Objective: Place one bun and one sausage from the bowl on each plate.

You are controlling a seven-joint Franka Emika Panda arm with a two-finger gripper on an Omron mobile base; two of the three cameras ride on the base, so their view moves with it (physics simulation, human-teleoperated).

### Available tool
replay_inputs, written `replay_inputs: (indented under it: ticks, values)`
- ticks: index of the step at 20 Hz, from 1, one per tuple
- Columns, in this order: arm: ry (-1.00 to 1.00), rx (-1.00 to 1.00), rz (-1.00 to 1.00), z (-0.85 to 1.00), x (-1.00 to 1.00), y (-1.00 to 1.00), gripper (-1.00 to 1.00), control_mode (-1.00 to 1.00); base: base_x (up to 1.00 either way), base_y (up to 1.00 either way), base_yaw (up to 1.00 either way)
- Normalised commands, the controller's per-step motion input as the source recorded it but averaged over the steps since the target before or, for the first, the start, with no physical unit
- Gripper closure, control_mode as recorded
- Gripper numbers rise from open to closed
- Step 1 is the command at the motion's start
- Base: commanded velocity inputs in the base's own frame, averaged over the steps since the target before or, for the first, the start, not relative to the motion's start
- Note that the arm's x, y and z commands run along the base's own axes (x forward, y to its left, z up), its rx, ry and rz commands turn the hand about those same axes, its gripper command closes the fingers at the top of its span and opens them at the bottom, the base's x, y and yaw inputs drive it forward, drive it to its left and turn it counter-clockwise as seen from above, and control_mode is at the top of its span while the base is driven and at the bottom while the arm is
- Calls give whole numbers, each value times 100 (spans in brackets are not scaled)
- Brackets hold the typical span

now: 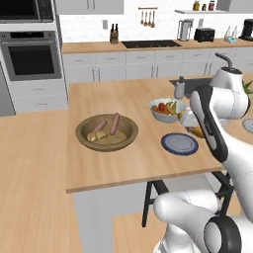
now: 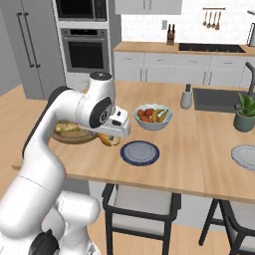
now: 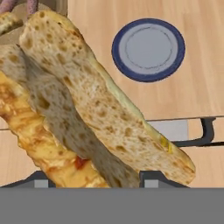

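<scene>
My gripper is shut on a long toasted bun, held in the air between the wooden bowl and the blue-rimmed plate. From the right base view the gripper hangs just left of that plate, with the bun under it. The bowl holds two sausages and another bun. In the hand view the blue-rimmed plate lies bare ahead. A pale grey plate lies bare at the far right of the counter.
A white bowl of fruit stands just behind the blue-rimmed plate. Further back are a small bottle, the sink and a potted plant. Stools stand under the counter's front edge.
</scene>
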Motion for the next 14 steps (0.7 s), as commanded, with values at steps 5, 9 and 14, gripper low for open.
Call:
replay_inputs:
  ticks: [5, 9, 14]
  values:
    - [1, 0, -3, -82, 29, -90, 100, -100, 0, 0, 0]
    - [1, 0, -17, -66, 50, -47, 100, -100, 0, 0, 0]
    - [1, 1, -7, -37, 92, -19, 100, -100, 0, 0, 0]
